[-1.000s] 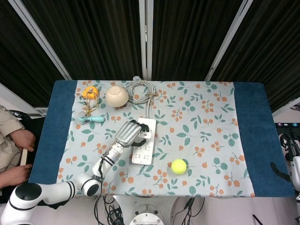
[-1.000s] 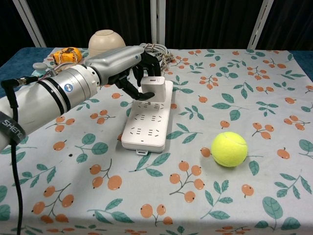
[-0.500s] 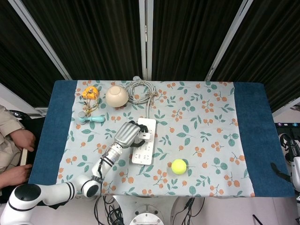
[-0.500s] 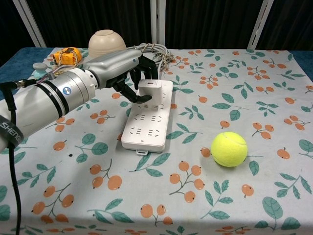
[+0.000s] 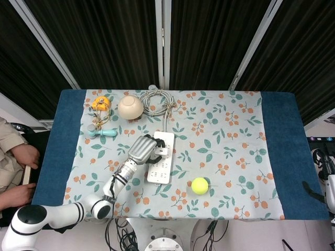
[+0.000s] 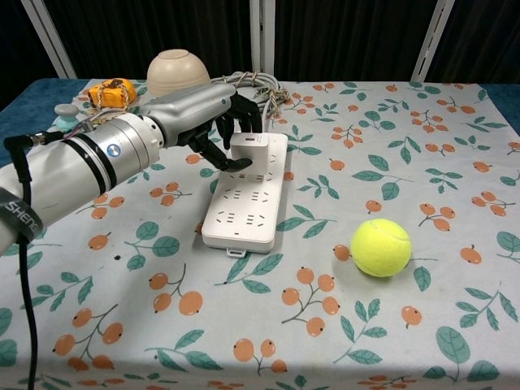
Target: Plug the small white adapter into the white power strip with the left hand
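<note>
The white power strip (image 5: 160, 168) (image 6: 244, 213) lies left of the table's middle, its cord running back to a coil. The small white adapter (image 5: 164, 148) (image 6: 251, 149) stands upright on the strip's far end, seated against its face. My left hand (image 5: 142, 149) (image 6: 207, 114) reaches in from the left and grips the adapter, with a thumb at its near left side and dark fingers curled behind it. Only a bit of my right arm (image 5: 328, 183) shows at the right edge, off the table, and its hand cannot be made out.
A yellow tennis ball (image 5: 199, 185) (image 6: 380, 247) sits right of the strip's near end. At the back left are a beige bowl (image 5: 130, 106) (image 6: 177, 67), coiled cable (image 5: 157, 101) (image 6: 262, 81), an orange toy (image 5: 100, 103) (image 6: 112, 89) and a teal object (image 5: 102, 132).
A second ago the adapter was held slightly above the strip; the left hand lowered it onto the strip's far end. Since half a second ago nothing has visibly moved.
</note>
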